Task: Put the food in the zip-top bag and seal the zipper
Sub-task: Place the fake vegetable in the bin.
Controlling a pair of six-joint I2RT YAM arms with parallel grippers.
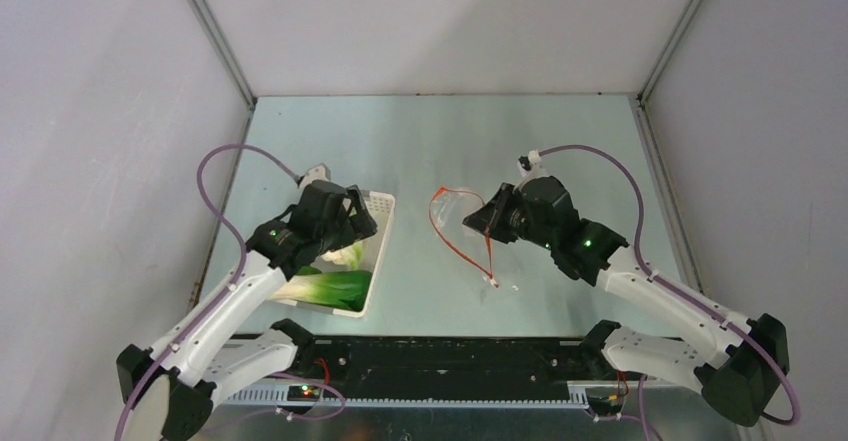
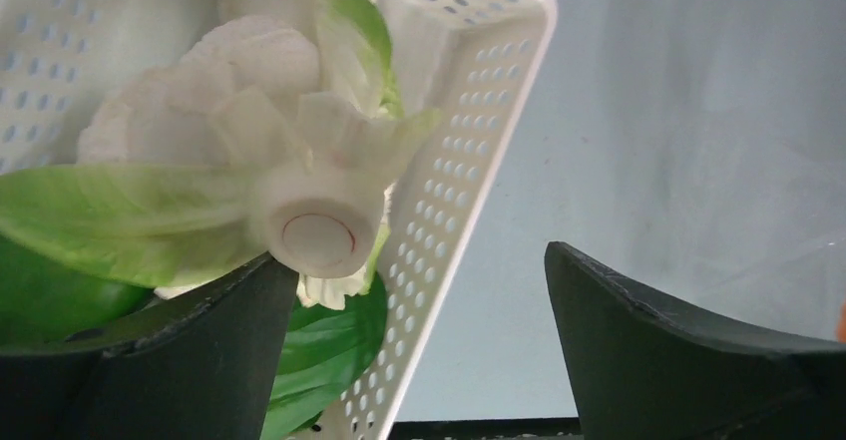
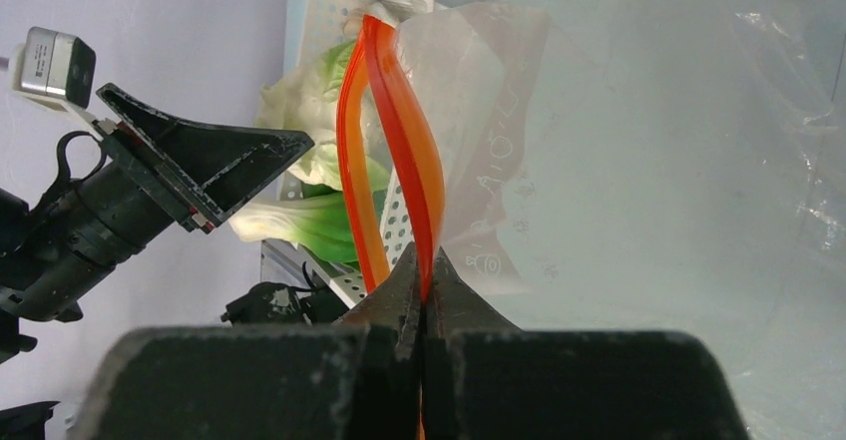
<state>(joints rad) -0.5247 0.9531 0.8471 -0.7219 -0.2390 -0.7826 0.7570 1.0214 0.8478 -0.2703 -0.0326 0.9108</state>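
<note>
Jaws first: our left jaws stand wide apart with nothing between the pads, low at the wall of the white perforated basket. One finger sits inside that wall, just under the cut stalk end of a bok choy. The other hangs outside it, over the bare desk.

Our right jaws are pinched tight on the red-orange zipper of the zip-top bag, seemingly by one lip. Ahead of these jaws the two strips bow apart, so the mouth gapes, with the basket in view beyond it. Past the strip the clear film lies out over the desk, and we see nothing inside it.

We judge the task barely begun: the bag is held open, nothing is in it, and the zipper is unsealed. Every piece has yet to cross over, and then comes the seal.

The basket holds bok choy, green leaves and white stalks crowded together. We cannot pick out mushrooms or other pieces from these views.
</note>
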